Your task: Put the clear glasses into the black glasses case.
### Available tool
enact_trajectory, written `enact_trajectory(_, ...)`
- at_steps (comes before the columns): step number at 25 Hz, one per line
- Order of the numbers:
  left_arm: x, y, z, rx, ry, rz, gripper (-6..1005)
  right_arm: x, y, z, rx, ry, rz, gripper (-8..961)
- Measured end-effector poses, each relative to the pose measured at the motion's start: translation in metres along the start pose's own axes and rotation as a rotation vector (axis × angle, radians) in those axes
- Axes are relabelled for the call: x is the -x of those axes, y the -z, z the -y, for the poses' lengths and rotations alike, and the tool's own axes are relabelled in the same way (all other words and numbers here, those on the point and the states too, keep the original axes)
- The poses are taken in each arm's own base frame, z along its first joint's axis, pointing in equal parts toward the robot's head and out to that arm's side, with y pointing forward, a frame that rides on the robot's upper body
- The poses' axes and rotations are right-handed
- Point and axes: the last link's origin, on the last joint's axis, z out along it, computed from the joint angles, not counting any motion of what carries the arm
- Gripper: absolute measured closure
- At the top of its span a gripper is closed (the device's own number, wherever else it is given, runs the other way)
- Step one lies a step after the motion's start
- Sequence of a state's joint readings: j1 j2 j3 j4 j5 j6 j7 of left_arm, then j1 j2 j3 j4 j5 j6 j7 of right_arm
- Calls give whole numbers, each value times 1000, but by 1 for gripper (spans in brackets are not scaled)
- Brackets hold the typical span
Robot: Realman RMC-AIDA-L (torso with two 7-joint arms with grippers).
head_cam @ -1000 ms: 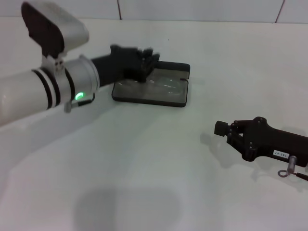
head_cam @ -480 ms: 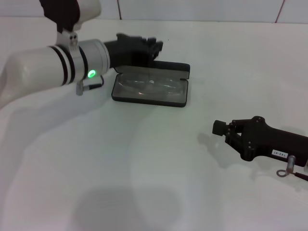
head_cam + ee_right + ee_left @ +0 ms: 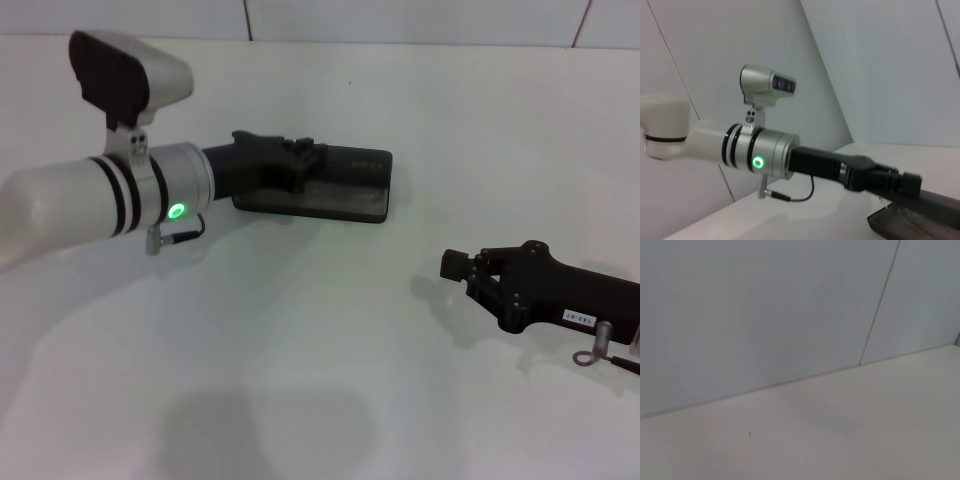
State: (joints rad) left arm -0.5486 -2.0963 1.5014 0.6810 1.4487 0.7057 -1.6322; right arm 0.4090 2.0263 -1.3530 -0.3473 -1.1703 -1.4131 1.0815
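You see the white table (image 3: 300, 340) carrying everything. The left gripper (image 3: 305, 165) rests on the lid of the black glasses case (image 3: 345, 195), which lies partly open at the far centre; its finger opening cannot be told. The right gripper (image 3: 462, 268) is held idle above the table at right, fingers together, empty.

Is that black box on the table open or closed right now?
Still partly open: the black glasses case lies flat, lid half down, orange lettering on top, with the left claw on it.
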Motion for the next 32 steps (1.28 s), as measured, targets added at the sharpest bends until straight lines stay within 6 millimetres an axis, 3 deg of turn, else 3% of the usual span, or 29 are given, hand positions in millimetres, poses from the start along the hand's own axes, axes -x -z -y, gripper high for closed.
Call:
enact_trajectory(9, 16, 5, -3, 4, -2, 20, 818, -1, -1, 0, 3, -3, -7, 903)
enact_trajectory(12, 3, 11, -13, 64, -63, -25, 818, -2, -1, -1, 4, -5, -12, 903)
enact_trajectory(16, -25, 34, -34, 147, -221, -171, 818, -4, 1, -2, 8, -10, -9, 902)
enact_trajectory(21, -30, 63, -40, 198, -199, -317, 817, 2, 3, -2, 19, 0, 11, 902)
enact_trajectory(28, 2, 98, -27, 269, -73, -351, 817, 12, 9, 6, 29, 37, -4, 901)
enact_trajectory(32, 28, 123, -31, 367, -88, -352, 603, 22, 18, 7, 84, 87, -42, 901)
